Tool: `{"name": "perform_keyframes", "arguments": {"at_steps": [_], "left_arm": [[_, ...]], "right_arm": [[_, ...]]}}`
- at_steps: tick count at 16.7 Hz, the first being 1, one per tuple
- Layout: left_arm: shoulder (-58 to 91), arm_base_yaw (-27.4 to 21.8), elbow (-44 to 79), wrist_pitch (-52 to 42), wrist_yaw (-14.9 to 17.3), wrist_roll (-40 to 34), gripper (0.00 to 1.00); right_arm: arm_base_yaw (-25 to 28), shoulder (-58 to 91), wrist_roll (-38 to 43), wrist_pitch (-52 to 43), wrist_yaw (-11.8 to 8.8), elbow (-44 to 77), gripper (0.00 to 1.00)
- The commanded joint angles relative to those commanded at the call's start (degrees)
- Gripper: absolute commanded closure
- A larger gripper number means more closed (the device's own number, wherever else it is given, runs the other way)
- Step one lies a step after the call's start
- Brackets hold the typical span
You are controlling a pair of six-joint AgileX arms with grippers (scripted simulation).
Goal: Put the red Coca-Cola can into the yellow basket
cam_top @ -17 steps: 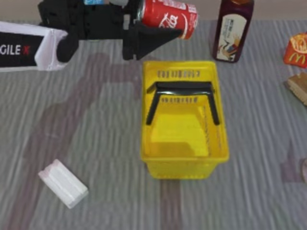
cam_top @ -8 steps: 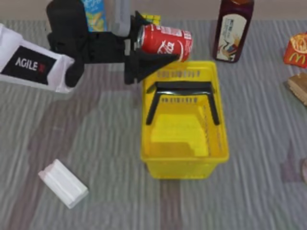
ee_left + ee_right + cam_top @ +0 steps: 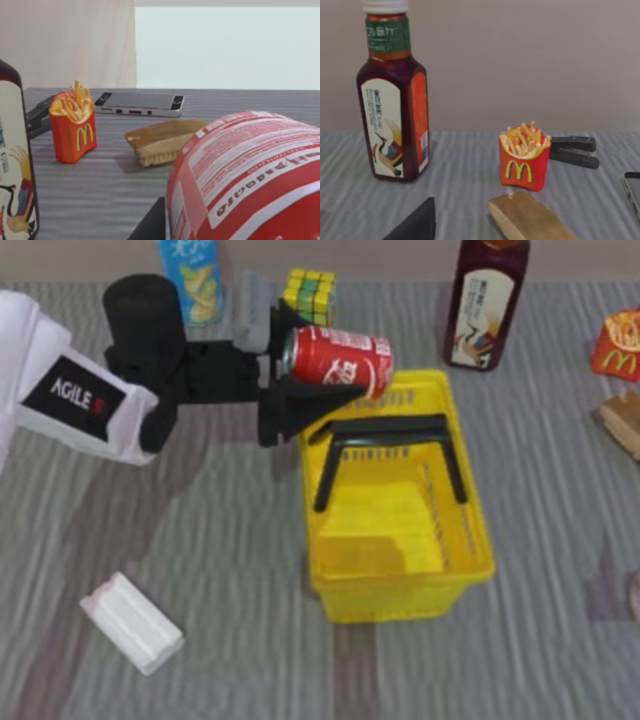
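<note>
Left tool (image 3: 322,375), pinching the red Coca-Cola can (image 3: 337,360) on its side, has swung it over the yellow basket (image 3: 470,570)'s far rim, w/ basket nudged askew; release looks close.

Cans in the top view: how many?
2. The red Coca-Cola can is in the left gripper over the yellow basket's far-left rim; a blue snack can stands far-left.
</note>
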Motion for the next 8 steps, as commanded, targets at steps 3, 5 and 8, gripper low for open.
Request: {"name": "perform_keyframes", "arguments": {"at_steps": [3, 5, 8], "left_arm": [[0.0, 0.0, 0.0, 0.0, 0.0, 0.0, 0.7], [0.0, 0.0, 0.0, 0.0, 0.0, 0.0, 0.55], [0.0, 0.0, 0.0, 0.0, 0.0, 0.0, 0.32]], "right_arm": [[0.0, 0.0, 0.0, 0.0, 0.0, 0.0, 0.0], [0.0, 0.0, 0.0, 0.0, 0.0, 0.0, 0.0], [0.0, 0.0, 0.0, 0.0, 0.0, 0.0, 0.0]]}}
